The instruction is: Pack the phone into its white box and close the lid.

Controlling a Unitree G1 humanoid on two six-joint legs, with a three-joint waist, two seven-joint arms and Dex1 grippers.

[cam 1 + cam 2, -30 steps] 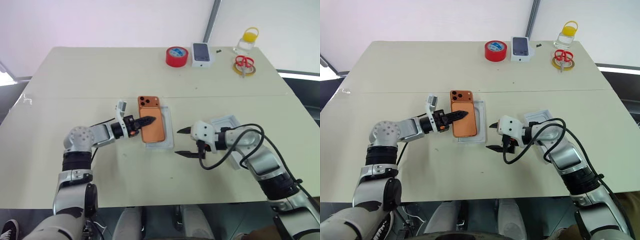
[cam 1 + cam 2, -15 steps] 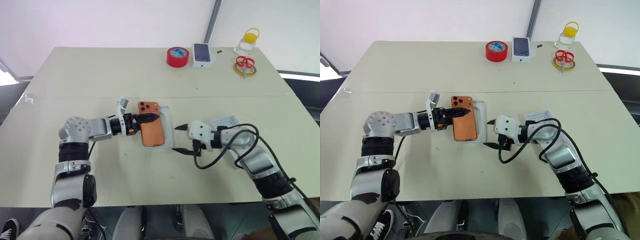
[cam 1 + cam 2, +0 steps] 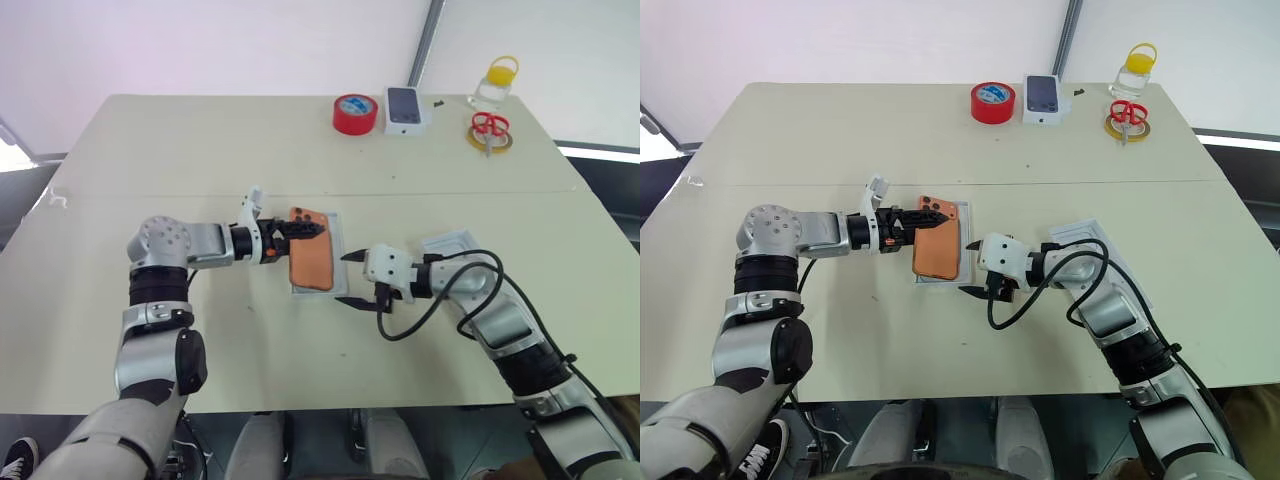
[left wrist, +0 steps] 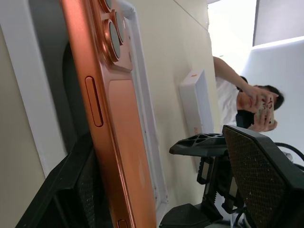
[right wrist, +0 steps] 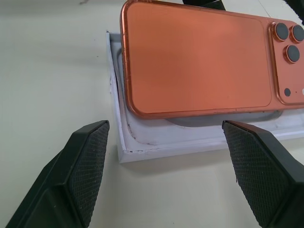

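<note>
The phone [image 5: 194,66] covers most of the floor of the white box [image 5: 156,147] beneath it, and its camera end runs off the edge of the right wrist view. The lid [image 3: 455,245] is partly hidden behind the right arm and its cable. The small dark bit [image 3: 438,101] beside the far carton [image 3: 404,108] is too small to identify.

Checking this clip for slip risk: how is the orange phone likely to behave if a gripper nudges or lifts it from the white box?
The phone looks rigid, so it should move as one flat piece. Its smooth back seems glossy, so the fingers could slide on it. It sits tilted in the white box, one long edge raised, so a light push would probably drop it flat; the box itself may scoot.
</note>
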